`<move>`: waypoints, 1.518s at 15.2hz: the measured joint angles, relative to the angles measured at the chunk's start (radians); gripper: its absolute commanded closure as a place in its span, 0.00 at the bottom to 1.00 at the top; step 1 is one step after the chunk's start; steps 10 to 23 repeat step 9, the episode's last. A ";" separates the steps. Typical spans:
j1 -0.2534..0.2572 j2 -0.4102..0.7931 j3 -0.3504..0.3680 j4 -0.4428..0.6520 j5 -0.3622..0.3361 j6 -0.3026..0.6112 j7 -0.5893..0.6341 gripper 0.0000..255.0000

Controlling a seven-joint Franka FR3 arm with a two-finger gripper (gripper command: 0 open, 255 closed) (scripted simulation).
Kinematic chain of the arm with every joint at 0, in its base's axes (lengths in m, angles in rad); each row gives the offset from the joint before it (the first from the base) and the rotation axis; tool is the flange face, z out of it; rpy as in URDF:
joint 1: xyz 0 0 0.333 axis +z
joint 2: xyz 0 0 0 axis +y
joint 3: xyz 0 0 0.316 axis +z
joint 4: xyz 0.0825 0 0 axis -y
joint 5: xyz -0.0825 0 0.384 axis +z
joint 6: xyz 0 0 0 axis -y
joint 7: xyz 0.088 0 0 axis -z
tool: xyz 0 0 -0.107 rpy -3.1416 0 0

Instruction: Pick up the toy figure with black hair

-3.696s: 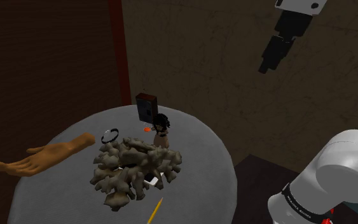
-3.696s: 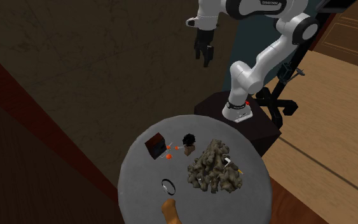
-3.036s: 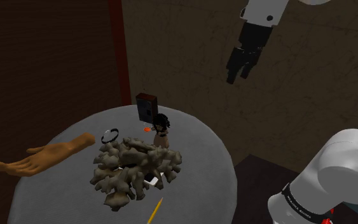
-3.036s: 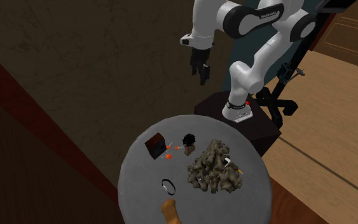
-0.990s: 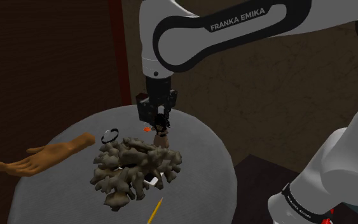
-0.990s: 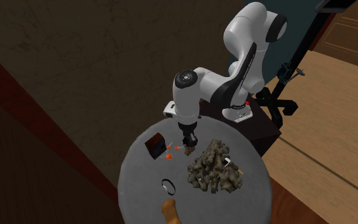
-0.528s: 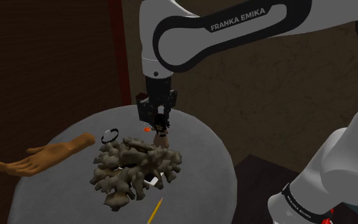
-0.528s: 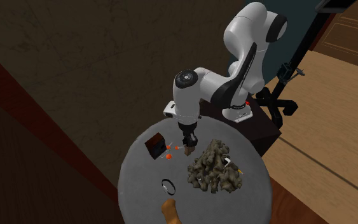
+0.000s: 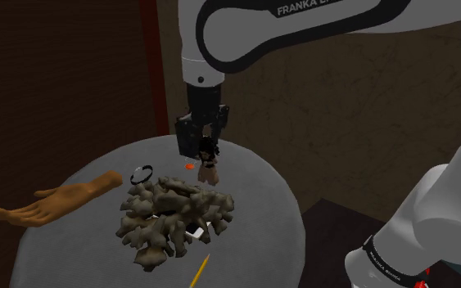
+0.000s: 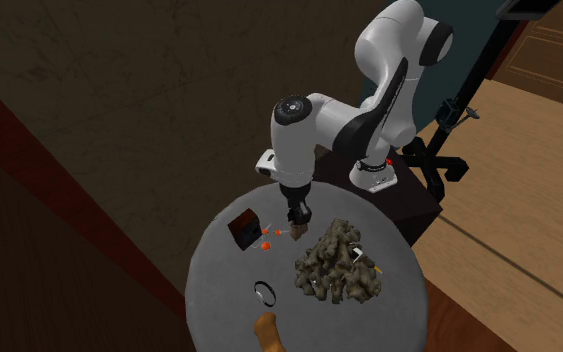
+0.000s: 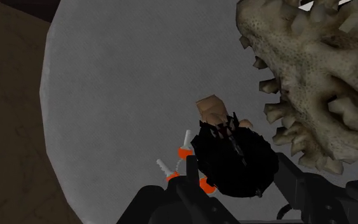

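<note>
The toy figure (image 9: pixel 209 168) has black hair and a tan body and hangs just above the round grey table (image 9: pixel 261 192). My black gripper (image 9: pixel 204 144) comes straight down on it and is shut on its head. In the second exterior view the gripper (image 10: pixel 297 214) holds the figure (image 10: pixel 300 229) near the table's far side. In the wrist view the black hair (image 11: pixel 234 159) sits clasped between my two fingers (image 11: pixel 191 177), and the tan body (image 11: pixel 212 109) points away toward the table (image 11: pixel 120 95).
A big beige coral-like lump (image 9: pixel 171 214) lies close beside the figure. A dark red box (image 10: pixel 244 230) stands behind it, with small orange and white pieces (image 11: pixel 184 153) beside it. A black ring (image 9: pixel 142 173), a wooden hand (image 9: pixel 56 203) and a yellow pencil (image 9: pixel 200 270) lie further off.
The gripper has risen a little with the figure in it. The figure has come up off the table; a second ago it stood lower.
</note>
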 measured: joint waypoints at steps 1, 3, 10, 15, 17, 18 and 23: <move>0.000 -0.005 0.000 0.008 0.002 -0.012 -0.001 1.00; -0.001 -0.009 -0.001 0.030 0.004 -0.038 -0.002 1.00; -0.002 -0.016 -0.002 0.097 0.006 -0.112 -0.002 1.00; -0.002 -0.016 -0.002 0.097 0.006 -0.112 -0.002 1.00; -0.002 -0.016 -0.002 0.097 0.006 -0.112 -0.002 1.00; -0.002 -0.016 -0.002 0.097 0.006 -0.112 -0.002 1.00; -0.002 -0.016 -0.002 0.097 0.006 -0.112 -0.002 1.00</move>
